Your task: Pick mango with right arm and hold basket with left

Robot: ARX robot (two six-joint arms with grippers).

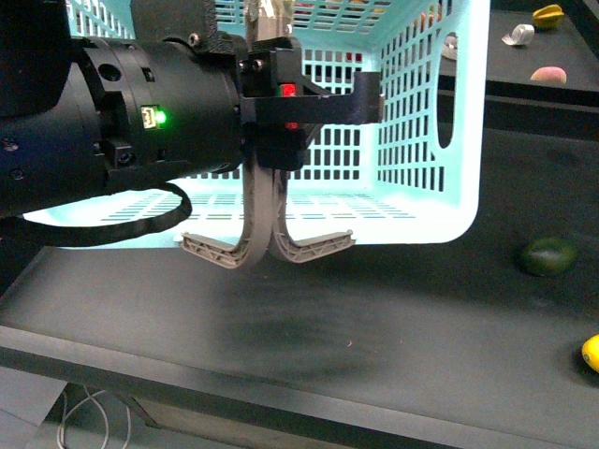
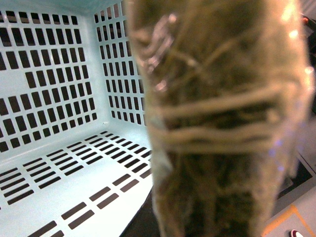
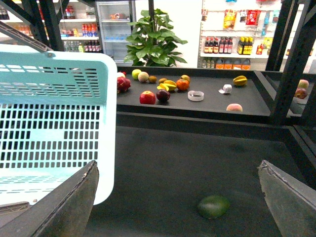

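The pale turquoise basket (image 1: pixel 421 112) stands on the dark table, my left gripper's two grey-brown fingers (image 1: pixel 253 234) hanging down in front. My left gripper (image 1: pixel 271 140), on the bulky black arm with a green light, is at the basket. In the left wrist view a blurred brown thing fills the frame beside the basket's inside (image 2: pixel 49 98). The yellow mango (image 1: pixel 591 353) lies at the table's right edge, partly cut off. My right gripper (image 3: pixel 177 168) is open and empty above the table, with the basket (image 3: pixel 59 123) beside one finger. The mango is out of the right wrist view.
A dark green oval fruit (image 1: pixel 548 255) lies on the table right of the basket, between my right fingers in the wrist view (image 3: pixel 213 206). A raised back shelf (image 3: pixel 207 106) holds several fruits and a tape roll. Black uprights (image 3: pixel 291 59) stand at the right.
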